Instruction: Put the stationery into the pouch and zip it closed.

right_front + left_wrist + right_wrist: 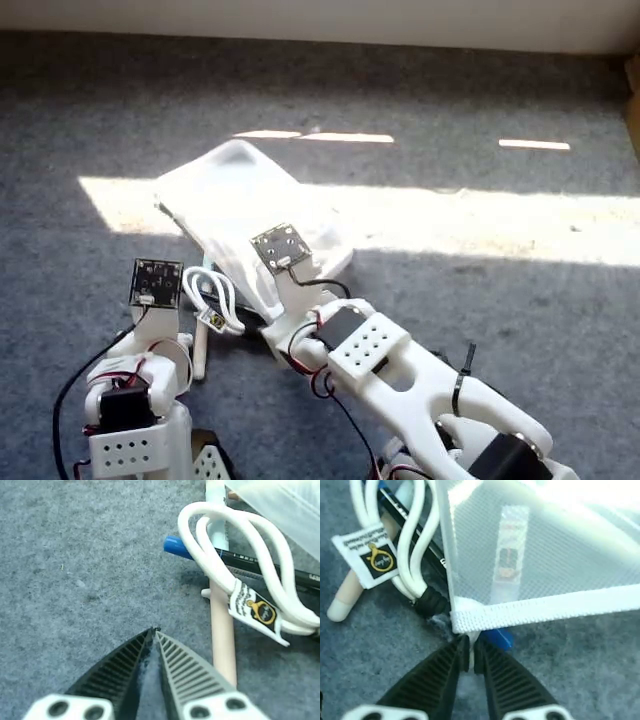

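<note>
pouch [245,200], a translucent white mesh one, lies flat on the grey felt worktop [470,320], slanting away from the arms. just off its near edge we see the stationery in a small heap outside it: a white looped cord [186,530] with a paper tag [256,611], a black pen with a blue cap [173,546] under the loops, and a cream-coloured stick [223,645] running beneath both.

the left gripper [153,630] hangs over bare felt just beside the heap, its jaws closed tip to tip on nothing. the right gripper [469,644] sits at the pouch's near corner, its jaws drawn narrow with only a sliver between them, the tips right against the white woven hem. we cannot tell whether they pinch the hem or merely touch it.

we judge the task to be in its loading step and early in it, with nothing from the heap inside and the zip not yet the concern. we cannot make out where the pouch's mouth is or whether it is open.

the next move, as we see it, calls for the right jaws to secure and lift the hem so the mouth gapes. the left jaws must then spread and close on one piece. the stick looks the easiest, as its near end lies free of the cord.
</note>
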`<action>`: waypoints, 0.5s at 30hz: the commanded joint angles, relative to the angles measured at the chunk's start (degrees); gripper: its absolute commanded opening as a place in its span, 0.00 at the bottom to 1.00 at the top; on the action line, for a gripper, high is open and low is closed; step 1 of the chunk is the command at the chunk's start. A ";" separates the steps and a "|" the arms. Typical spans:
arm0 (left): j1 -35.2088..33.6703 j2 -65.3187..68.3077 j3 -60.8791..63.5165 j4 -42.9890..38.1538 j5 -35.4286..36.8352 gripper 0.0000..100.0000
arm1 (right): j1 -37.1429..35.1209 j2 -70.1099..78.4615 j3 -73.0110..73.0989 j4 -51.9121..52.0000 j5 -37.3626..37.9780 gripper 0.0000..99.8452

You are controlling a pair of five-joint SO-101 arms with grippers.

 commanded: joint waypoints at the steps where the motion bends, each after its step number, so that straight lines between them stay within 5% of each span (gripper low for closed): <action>1: -0.22 -0.57 1.10 0.26 -0.26 0.01 | 1.89 -5.67 -2.59 1.45 4.04 0.01; 15: -0.22 -0.57 1.10 0.26 -0.26 0.01 | 9.54 -12.18 -16.66 20.62 14.59 0.01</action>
